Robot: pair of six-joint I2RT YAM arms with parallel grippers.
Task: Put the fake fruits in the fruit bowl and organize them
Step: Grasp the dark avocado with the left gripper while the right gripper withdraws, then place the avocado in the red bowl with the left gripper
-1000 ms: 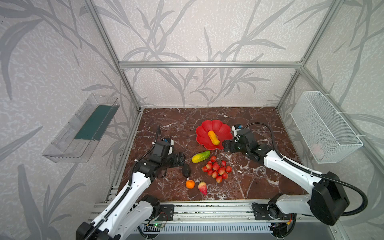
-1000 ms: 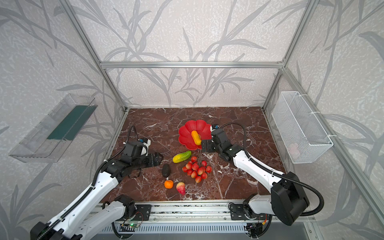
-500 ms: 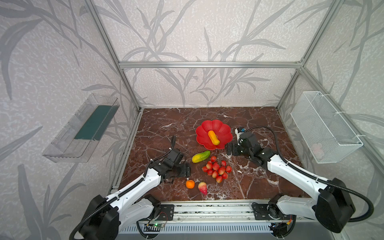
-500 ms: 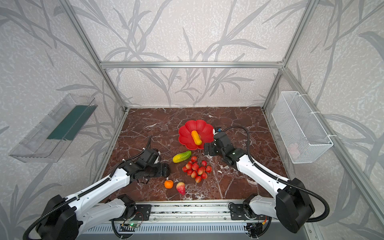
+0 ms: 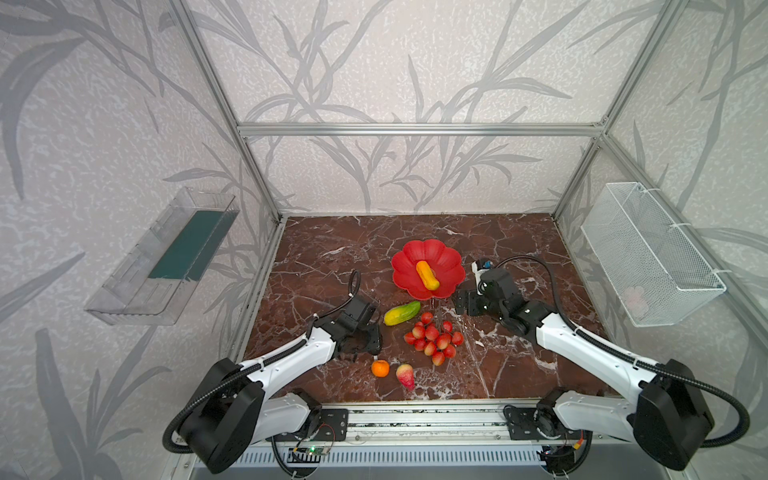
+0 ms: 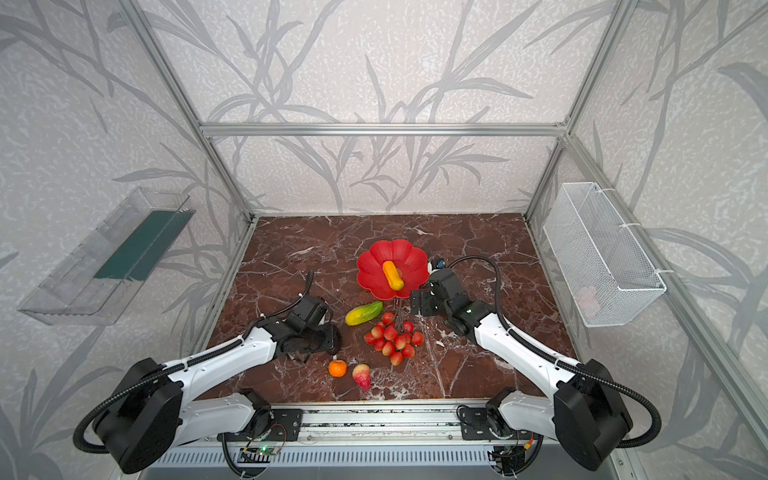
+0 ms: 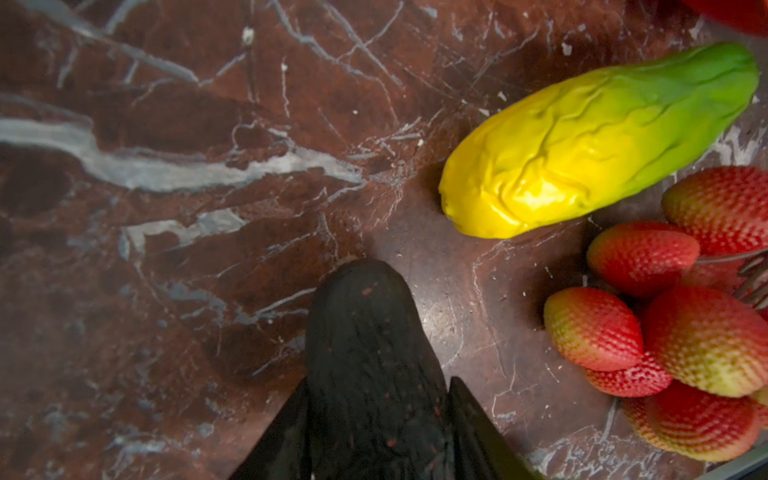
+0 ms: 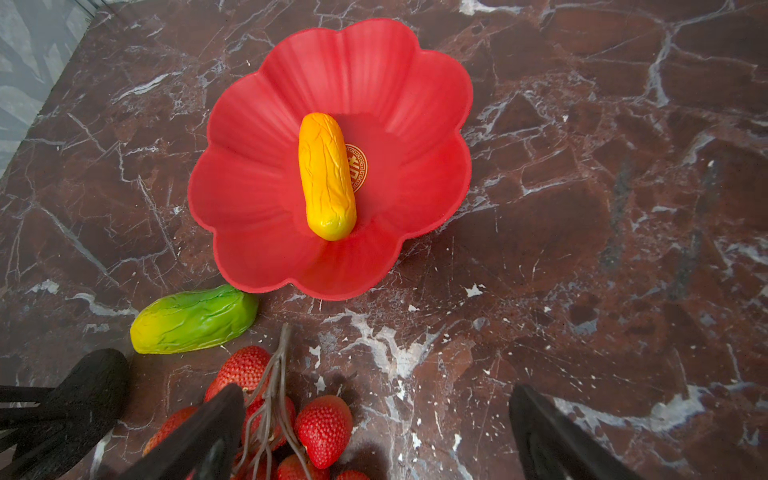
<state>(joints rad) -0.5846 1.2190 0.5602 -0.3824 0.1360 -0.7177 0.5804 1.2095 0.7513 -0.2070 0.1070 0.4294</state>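
In a top view my left hand (image 5: 368,337) is low over the desk (image 5: 332,257), well short of the bowl (image 5: 405,270), which holds one yellow fruit (image 5: 427,275). Left wrist view: I am clenched on the avocado (image 7: 365,332), the mango (image 7: 594,141) lying between it and the bowl; I should lift straight up before swinging over. Right wrist view: my right hand (image 8: 376,390) hangs released near the bowl, and had best avoid the berries (image 8: 324,424).

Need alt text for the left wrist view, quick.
The left tool grips a dark, pear-shaped plastic avocado between its black fingers, against a brown marbled tabletop. Beside it lie a yellow-green plastic mango and a cluster of red plastic berries, both untouched.
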